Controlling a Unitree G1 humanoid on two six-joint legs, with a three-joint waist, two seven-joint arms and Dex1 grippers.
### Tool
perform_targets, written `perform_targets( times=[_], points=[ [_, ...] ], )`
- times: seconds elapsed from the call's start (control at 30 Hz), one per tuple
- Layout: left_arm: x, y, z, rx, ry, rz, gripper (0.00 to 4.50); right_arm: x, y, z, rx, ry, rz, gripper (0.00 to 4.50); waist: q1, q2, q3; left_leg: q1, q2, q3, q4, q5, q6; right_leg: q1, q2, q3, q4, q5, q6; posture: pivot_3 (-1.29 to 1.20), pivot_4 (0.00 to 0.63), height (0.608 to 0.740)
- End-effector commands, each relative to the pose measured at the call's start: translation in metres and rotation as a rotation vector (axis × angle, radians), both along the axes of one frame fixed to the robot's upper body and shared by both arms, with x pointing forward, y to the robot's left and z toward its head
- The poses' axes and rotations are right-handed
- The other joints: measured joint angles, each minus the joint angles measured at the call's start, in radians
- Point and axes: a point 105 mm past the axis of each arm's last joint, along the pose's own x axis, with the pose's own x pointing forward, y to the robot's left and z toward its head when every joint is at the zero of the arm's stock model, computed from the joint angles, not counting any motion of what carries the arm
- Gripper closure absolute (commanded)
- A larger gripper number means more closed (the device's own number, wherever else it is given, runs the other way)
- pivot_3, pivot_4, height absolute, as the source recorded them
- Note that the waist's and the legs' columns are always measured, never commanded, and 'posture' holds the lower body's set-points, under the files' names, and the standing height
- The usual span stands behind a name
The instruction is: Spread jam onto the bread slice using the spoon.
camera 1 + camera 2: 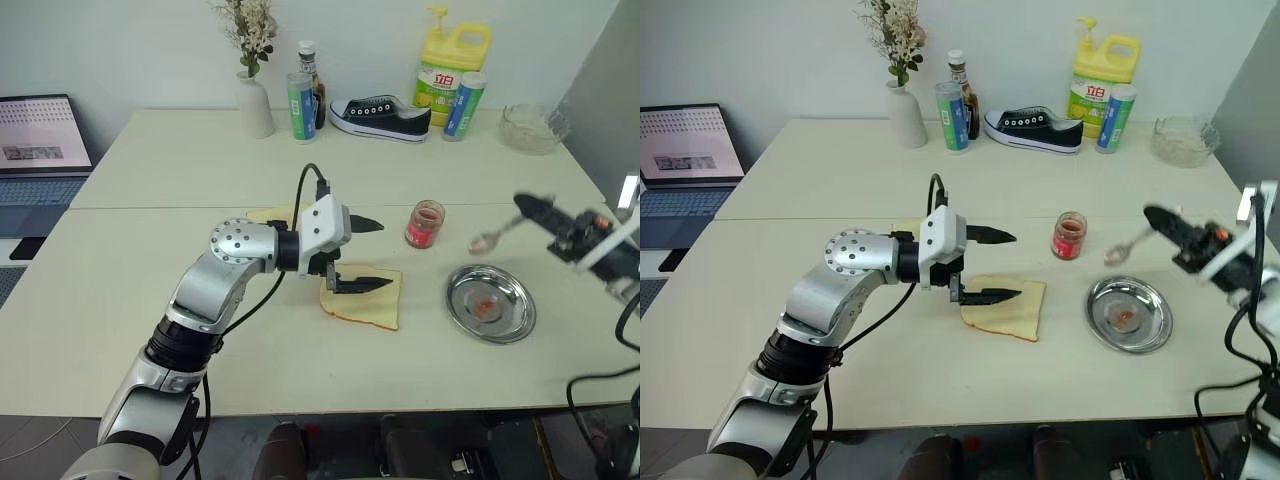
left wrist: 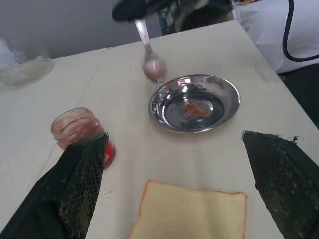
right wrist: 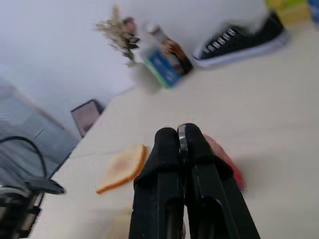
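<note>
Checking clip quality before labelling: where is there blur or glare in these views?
Left eye view: the spoon and right pincer are smeared by motion. Right wrist view: the shoe and vase behind are soft. Left wrist view: the steel dish mirrors light.

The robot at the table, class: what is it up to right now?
It is making jam on bread. Its right claw is shut on the spoon, held in the air between the open jam jar and a steel dish bearing a red smear. Its left claw hangs open well above the level of the bread slice, which lies bare on the table, no jam on it yet.
</note>
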Motion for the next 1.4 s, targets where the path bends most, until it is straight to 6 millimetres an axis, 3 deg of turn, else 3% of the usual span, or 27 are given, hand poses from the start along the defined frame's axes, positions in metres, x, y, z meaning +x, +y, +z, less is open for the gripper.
perform_targets(
  times=[0.03,0.23,0.33,0.67,0.97,1.4],
  points=[
    [0.008,0.003,0.011,-0.047,-0.038,0.047,0.00,0.004,0.021,0.030,-0.031,-0.080,0.025,4.47,0.005,0.000,0.000,-0.001,0.000,0.000,0.000,0.000,0.000,0.000,0.000,0.000,0.000,0.000,0.000,0.00,0.150,0.740],
    [0.023,0.002,0.012,-0.094,-0.048,0.117,0.00,0.037,0.032,0.051,-0.079,-0.131,-0.057,4.47,0.010,0.000,0.000,-0.004,-0.001,0.000,0.000,0.000,0.000,-0.002,-0.001,-0.001,-0.001,0.002,-0.004,0.00,0.150,0.740],
    [0.024,0.000,0.011,-0.107,-0.049,0.132,0.00,0.056,0.031,0.043,-0.153,-0.126,-0.119,4.47,0.010,0.000,0.000,-0.005,-0.001,0.000,0.000,0.000,0.000,-0.004,-0.001,0.000,-0.001,0.002,-0.004,0.00,0.150,0.740],
    [0.027,0.000,0.010,-0.118,-0.069,0.172,0.00,0.084,0.040,0.013,-0.298,-0.132,-0.168,4.47,0.009,0.000,0.000,-0.007,0.000,0.001,-0.001,0.000,0.000,-0.008,-0.001,0.000,0.000,0.002,-0.004,0.00,0.150,0.740],
    [0.026,0.002,0.012,-0.117,-0.074,0.185,0.00,0.087,0.059,-0.009,-0.446,-0.158,-0.127,4.47,0.009,0.000,0.000,-0.007,0.000,0.001,-0.001,0.000,0.000,-0.008,-0.001,0.000,0.001,0.002,-0.004,0.00,0.150,0.740],
    [0.024,-0.001,0.015,-0.125,-0.075,0.174,0.00,0.089,0.062,-0.037,-0.499,-0.121,-0.170,4.47,0.009,0.000,0.000,-0.007,0.000,0.001,-0.001,0.000,0.000,-0.008,-0.002,0.000,0.001,0.002,-0.004,0.00,0.150,0.740]
  ],
)
